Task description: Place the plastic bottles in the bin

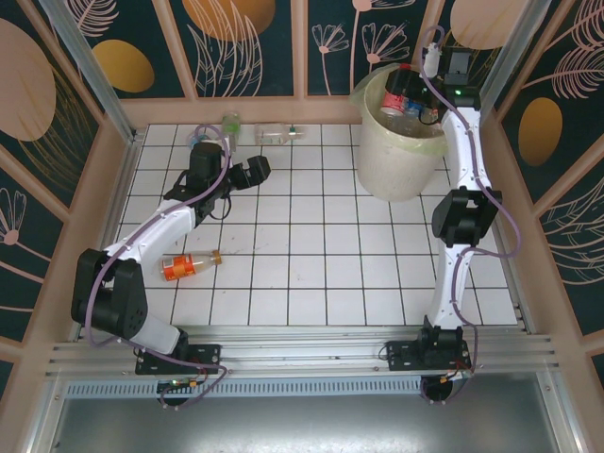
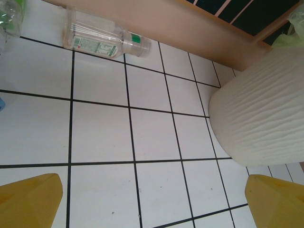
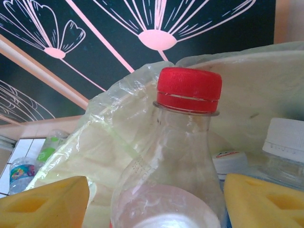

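Over the bin (image 1: 396,162), our right pincer (image 3: 156,194) stands parted around a red-capped bottle (image 3: 171,152) we judge light, slippery, best gripped mid-body; our left pincer (image 2: 152,192) gapes empty.

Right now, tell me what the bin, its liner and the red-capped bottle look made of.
The bin is probably moulded plastic: matte cream-white, with a finely rippled wall. The liner looks like thin plastic film: pale yellow-green, translucent, creased, slightly glossy. The red-capped bottle seems thin clear plastic, see-through with glints; its cap is opaque red, likely plastic.
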Tool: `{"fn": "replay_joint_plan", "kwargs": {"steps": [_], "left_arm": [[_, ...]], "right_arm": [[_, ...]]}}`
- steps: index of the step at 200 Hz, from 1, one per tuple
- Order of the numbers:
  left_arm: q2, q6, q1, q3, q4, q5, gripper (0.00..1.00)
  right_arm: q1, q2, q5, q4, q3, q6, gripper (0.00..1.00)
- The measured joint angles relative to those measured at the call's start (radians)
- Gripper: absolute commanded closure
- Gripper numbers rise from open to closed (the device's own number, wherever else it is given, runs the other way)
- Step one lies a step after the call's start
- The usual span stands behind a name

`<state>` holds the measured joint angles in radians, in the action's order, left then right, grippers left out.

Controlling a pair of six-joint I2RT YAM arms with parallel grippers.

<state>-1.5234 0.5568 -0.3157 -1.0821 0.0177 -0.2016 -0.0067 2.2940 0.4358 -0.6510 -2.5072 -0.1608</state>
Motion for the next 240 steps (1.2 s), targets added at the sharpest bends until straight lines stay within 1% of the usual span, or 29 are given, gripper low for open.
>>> {"fn": "replay_joint_plan", "kwargs": {"steps": [24,30,40,76,112,148,181,200,240], "left_arm": [[-0.006,0.0,0.0,-0.006,0.0,-0.003,0.01],[-0.007,0.0,0.0,-0.008,0.0,-0.005,0.01],[-0.008,0.001,0.0,-0.008,0.0,-0.007,0.01],[-0.008,0.001,0.0,-0.01,0.0,-0.01,0.01],[-0.008,0.0,0.0,-0.014,0.0,-0.011,0.01],[-0.008,0.001,0.0,-0.02,0.0,-0.02,0.01],[-0.008,0.001,0.0,-0.023,0.0,-0.025,0.01],[-0.009,0.001,0.0,-0.023,0.0,-0.026,0.01],[-0.009,0.001,0.0,-0.024,0.0,-0.026,0.01]], "right_arm": [[-0.002,0.0,-0.001,0.0,0.0,0.002,0.47],[-0.002,0.001,-0.001,0.001,0.0,0.003,0.5],[-0.002,0.001,-0.002,-0.002,0.0,0.011,0.53],[0.009,0.0,-0.037,-0.007,0.0,0.025,0.55],[0.04,-0.009,-0.129,-0.003,0.005,0.059,0.57],[0.077,-0.058,-0.196,0.033,0.057,0.092,0.57],[0.087,-0.112,-0.216,0.067,0.089,0.1,0.57],[0.09,-0.159,-0.23,0.103,0.136,0.1,0.58],[0.108,-0.258,-0.26,0.248,0.311,0.101,0.59]]}}
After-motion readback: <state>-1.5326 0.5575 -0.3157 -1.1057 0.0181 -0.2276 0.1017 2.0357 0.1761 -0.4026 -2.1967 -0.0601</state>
